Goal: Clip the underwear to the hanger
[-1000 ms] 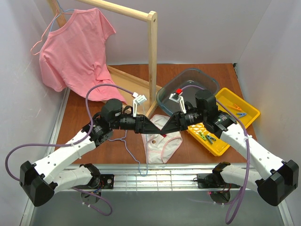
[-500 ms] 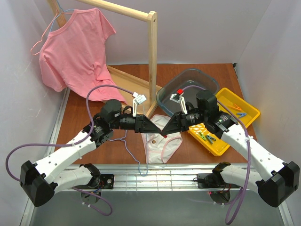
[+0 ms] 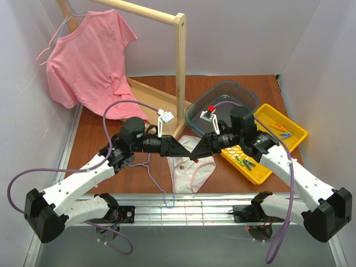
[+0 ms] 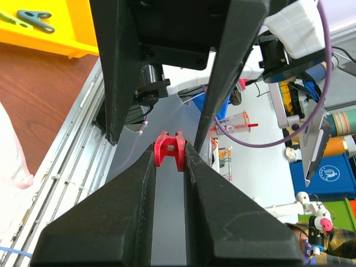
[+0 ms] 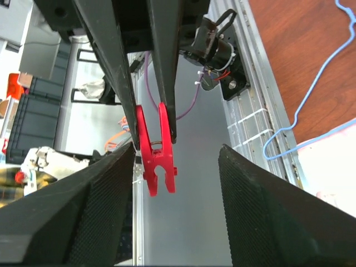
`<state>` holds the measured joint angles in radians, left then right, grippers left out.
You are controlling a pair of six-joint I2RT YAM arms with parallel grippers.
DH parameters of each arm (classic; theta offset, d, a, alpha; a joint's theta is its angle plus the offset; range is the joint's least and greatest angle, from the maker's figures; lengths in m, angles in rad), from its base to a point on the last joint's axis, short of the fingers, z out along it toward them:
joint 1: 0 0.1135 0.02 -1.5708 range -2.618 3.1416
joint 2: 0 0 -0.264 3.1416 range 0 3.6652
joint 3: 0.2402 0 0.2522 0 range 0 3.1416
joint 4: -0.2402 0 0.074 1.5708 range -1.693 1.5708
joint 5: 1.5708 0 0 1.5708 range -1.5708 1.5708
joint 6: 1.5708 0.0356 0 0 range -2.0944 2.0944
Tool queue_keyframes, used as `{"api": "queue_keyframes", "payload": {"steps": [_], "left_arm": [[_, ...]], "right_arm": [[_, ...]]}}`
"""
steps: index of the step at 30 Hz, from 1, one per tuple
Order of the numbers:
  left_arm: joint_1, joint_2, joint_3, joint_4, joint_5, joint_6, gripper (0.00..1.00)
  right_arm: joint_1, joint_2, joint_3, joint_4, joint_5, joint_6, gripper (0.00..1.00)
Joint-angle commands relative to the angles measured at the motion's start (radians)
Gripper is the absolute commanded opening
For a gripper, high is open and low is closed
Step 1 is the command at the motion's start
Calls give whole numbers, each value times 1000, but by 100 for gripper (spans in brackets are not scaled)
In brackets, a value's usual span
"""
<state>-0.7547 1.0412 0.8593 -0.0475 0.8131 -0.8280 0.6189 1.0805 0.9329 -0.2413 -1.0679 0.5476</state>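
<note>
The white underwear [image 3: 192, 169] with pink trim lies flat on the table, and the light-blue wire hanger [image 3: 157, 179] lies just to its left. Above the underwear both grippers meet tip to tip. My left gripper [image 3: 187, 148] [image 4: 168, 154] is shut on the handle end of a red clothespin [image 4: 168, 150] [image 5: 154, 153]. My right gripper [image 3: 196, 151] [image 5: 177, 149] stands open, its pads wide on either side of the clothespin and not touching it. A stretch of the hanger [image 5: 311, 119] shows in the right wrist view.
A pink T-shirt [image 3: 89, 61] hangs on the wooden rail stand [image 3: 180, 72] at the back left. A clear bin [image 3: 242, 94] and a yellow tray [image 3: 297, 129] with several clothespins sit to the right. The table's metal front edge [image 3: 183, 208] runs below the underwear.
My right gripper has opened and let go of the red clothespin. The left gripper has narrowed onto it. Both arms have stayed nearly still.
</note>
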Motion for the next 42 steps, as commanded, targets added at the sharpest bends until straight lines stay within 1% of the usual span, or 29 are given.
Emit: {"api": "queue_keyframes", "payload": {"steps": [1,3,7,8,10,11,13,14,15,18,20,21,23,24,26,27,28,29,30,31,34,35,38,40,42], "left_arm": [[2,5,23,-49,-49,13,0],[2,10,24,-81,-72,15,0],[6,5,20,-167,-170,21,0],[9,2,17,-205,-228,17,0],[14,-26,-2,-241,-297,1,0],[18,-36,-5,-286,-381,-22,0],[18,-70,-19,-357,-455,-45,0],[18,-79,-25,-383,-532,-72,0],[18,-101,-35,-402,-557,-83,0],[18,-131,-68,-456,-637,-112,0],[18,-161,-121,-468,-661,-128,0],[18,-168,-146,-471,-681,-138,0],[18,-193,-201,-489,-703,-151,0],[18,-205,-215,-497,-730,-157,0],[17,-250,-250,-528,-767,-164,0],[15,-265,-261,-541,-801,-164,0],[15,-274,-281,-549,-801,-171,0],[15,-292,-290,-546,-801,-174,0],[15,-294,-299,-539,-830,-175,0],[15,-296,-308,-516,-821,-181,0],[11,-293,-348,-436,-815,-181,0],[8,-288,-361,-416,-775,-186,0],[-6,-271,-407,-356,-761,-201,0],[-18,-279,-445,-303,-758,-215,0],[-23,-286,-466,-270,-758,-230,0]], "right_arm": [[-5,-2,9,-12,43,-14,56],[-7,-11,21,-29,86,-26,57],[-33,-47,56,-68,170,-54,57],[-51,-53,66,-96,204,-72,57],[-68,-70,99,-136,255,-103,58],[-70,-76,107,-180,313,-132,58],[-70,-88,129,-228,377,-167,58],[-71,-90,130,-245,425,-193,58],[-70,-93,130,-284,453,-204,57],[-62,-114,81,-283,506,-207,55],[-39,-132,34,-280,552,-199,52],[-25,-136,18,-280,571,-192,48],[30,-134,-20,-277,624,-181,44],[83,-122,-29,-271,643,-160,41],[148,-110,-51,-244,713,-134,39],[210,-96,-57,-233,741,-108,38],[240,-91,-63,-207,794,-89,38],[261,-85,-81,-190,813,-75,38],[298,-76,-91,-173,828,-61,38],[315,-73,-98,-164,873,-29,38],[363,-54,-138,-107,916,6,38],[375,-44,-147,-87,922,23,38],[426,15,-161,-70,957,50,38],[464,61,-169,-55,988,58,36],[479,84,-172,-55,1019,78,32]]}}
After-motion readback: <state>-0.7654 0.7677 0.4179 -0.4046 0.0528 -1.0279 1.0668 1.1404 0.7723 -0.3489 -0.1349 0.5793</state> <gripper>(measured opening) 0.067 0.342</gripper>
